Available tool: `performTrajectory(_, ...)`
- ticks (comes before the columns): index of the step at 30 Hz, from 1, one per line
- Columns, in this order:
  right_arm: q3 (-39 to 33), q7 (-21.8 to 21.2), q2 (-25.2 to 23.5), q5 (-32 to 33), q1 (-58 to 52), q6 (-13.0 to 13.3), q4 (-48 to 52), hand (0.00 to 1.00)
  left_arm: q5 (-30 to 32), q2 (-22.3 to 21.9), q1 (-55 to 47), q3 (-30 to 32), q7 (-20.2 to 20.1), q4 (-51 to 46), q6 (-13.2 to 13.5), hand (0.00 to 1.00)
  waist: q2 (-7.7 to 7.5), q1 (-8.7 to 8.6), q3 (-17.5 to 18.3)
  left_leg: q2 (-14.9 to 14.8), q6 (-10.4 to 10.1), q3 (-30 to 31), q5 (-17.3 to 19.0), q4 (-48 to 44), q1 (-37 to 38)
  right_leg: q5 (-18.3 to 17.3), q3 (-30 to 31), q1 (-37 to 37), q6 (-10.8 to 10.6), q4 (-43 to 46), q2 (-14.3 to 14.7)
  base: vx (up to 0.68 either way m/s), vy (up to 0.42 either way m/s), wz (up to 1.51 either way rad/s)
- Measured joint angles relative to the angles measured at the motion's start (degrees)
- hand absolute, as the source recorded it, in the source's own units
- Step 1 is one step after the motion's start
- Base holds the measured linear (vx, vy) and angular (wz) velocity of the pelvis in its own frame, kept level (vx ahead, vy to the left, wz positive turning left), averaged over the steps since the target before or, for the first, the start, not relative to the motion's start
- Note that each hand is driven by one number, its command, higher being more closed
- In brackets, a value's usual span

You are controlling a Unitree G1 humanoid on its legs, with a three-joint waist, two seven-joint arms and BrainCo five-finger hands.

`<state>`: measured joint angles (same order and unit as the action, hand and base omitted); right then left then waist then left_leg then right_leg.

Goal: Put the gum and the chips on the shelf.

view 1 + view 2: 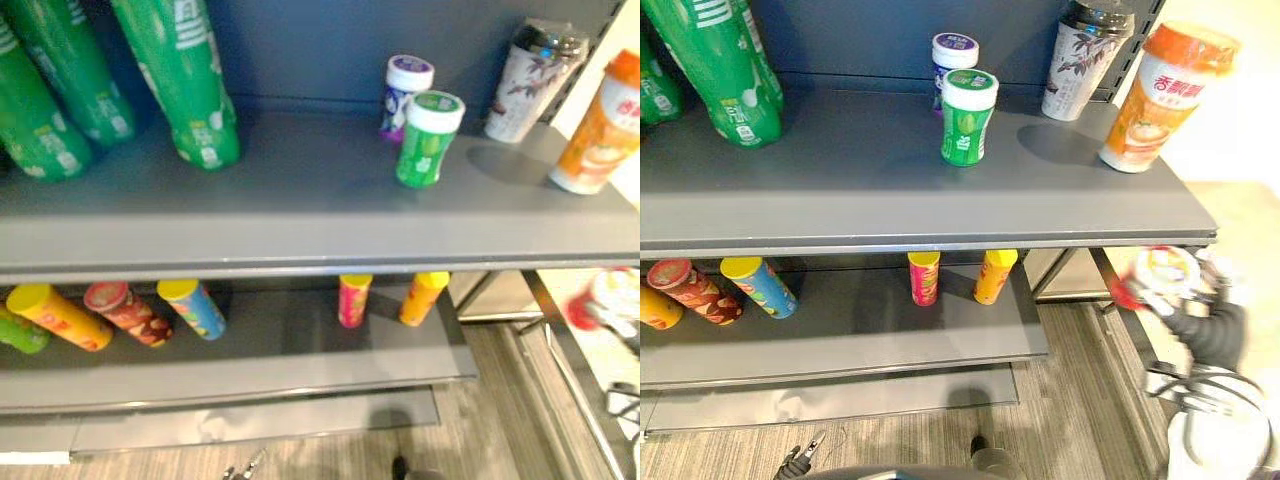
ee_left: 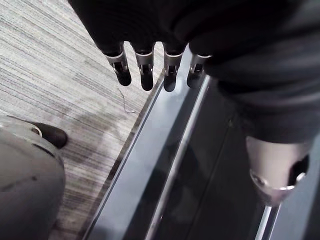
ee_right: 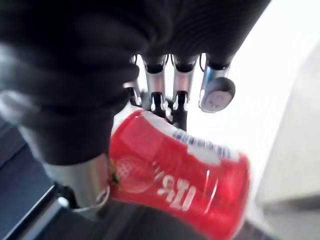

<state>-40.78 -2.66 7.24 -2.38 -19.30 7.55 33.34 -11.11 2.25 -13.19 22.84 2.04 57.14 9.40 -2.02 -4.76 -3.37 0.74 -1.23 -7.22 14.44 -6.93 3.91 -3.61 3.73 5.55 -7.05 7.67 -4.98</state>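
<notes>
My right hand (image 1: 1202, 318) is shut on a red gum bottle (image 3: 185, 185) with a white lid, its fingers and thumb curled round it. It holds the bottle (image 1: 1162, 279) off the right end of the shelves, below the level of the upper shelf (image 1: 890, 190). A green gum bottle (image 1: 428, 138) stands on that shelf, with a purple gum bottle (image 1: 405, 92) just behind it. My left hand (image 2: 145, 70) hangs open over the floor by the shelf's base, holding nothing.
Big green bottles (image 1: 180, 75) lean at the upper shelf's left; two drink cups (image 1: 1165, 95) stand at its right. On the lower shelf (image 1: 300, 370) several chips cans lie at the left (image 1: 125, 312); a pink can (image 1: 353, 299) and an orange can (image 1: 422, 297) sit near its right end.
</notes>
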Motion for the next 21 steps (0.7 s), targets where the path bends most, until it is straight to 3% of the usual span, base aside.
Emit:
performTrajectory(1,-5.31,2.29,2.21,0.17,2.80,-0.02,1.28,1.00,0.78,0.14,-0.71,0.96,0.01,0.07,-0.02,0.00,0.14,-0.84,0.18,0.13,0.00,-0.06,0.00,0.37,0.30,0.00,0.01,-0.01,0.00,0.04,-0.07,0.05,0.030,-0.08)
performTrajectory(2,-6.23,2.64,2.68,0.18,3.41,-0.01,1.69,1.00,0.83,0.16,-0.81,1.14,0.00,0.10,-0.02,0.00,0.19,-1.10,0.25,0.15,0.00,-0.06,0.00,0.47,0.32,0.00,-0.01,0.00,0.00,0.04,-0.08,0.04,0.032,-0.04)
performTrajectory(3,-17.10,7.06,10.22,0.66,10.78,1.58,6.91,1.00,1.14,0.36,-1.22,1.90,-0.09,0.81,0.02,0.00,0.66,-2.62,1.70,0.30,0.01,0.03,-0.01,1.05,0.30,0.00,-0.14,0.18,-0.02,0.05,-0.25,0.00,0.000,0.00)
performTrajectory(5,-24.55,11.04,17.90,1.65,15.67,5.54,8.91,1.00,1.15,0.57,-1.21,2.19,-0.21,1.42,0.02,0.00,0.40,-2.77,3.61,0.15,0.01,0.22,-0.02,1.31,0.22,-0.04,-0.38,0.20,-0.06,0.04,-0.09,0.03,0.014,0.06)
performTrajectory(9,-33.02,15.77,27.17,4.90,18.51,10.47,8.84,1.00,1.14,0.60,-1.32,0.55,-0.78,1.53,-0.02,0.00,-0.51,-2.96,5.30,-0.06,0.00,1.11,-0.05,1.28,0.17,-0.07,-0.90,0.17,-0.04,0.40,0.15,0.04,-0.013,0.08)
performTrajectory(14,-32.35,17.30,32.12,5.13,18.72,12.33,7.04,1.00,1.07,0.61,-1.83,-1.78,-1.21,1.52,-0.01,0.00,-0.60,-4.07,5.75,0.10,0.02,1.20,-0.06,1.31,0.22,-0.08,-0.43,0.10,-0.04,0.31,0.12,0.00,-0.003,-0.01)
performTrajectory(18,-26.15,16.55,35.06,5.62,20.87,12.20,-0.63,1.00,1.05,0.53,-2.49,-2.80,-1.23,1.52,-0.01,0.00,-0.36,-4.13,7.01,-0.05,0.02,0.16,-0.06,1.42,0.31,-0.07,0.13,0.01,-0.03,-0.33,0.37,-0.01,-0.016,-0.10)
performTrajectory(21,-20.78,14.60,35.76,9.43,22.41,11.64,-4.03,1.00,1.05,0.39,-2.63,-3.44,-1.29,1.55,-0.01,0.00,0.17,-4.02,7.29,-0.14,0.24,0.14,-0.20,1.65,0.40,-0.07,0.13,-0.21,-0.03,-0.72,0.44,-0.02,-0.017,-0.02)
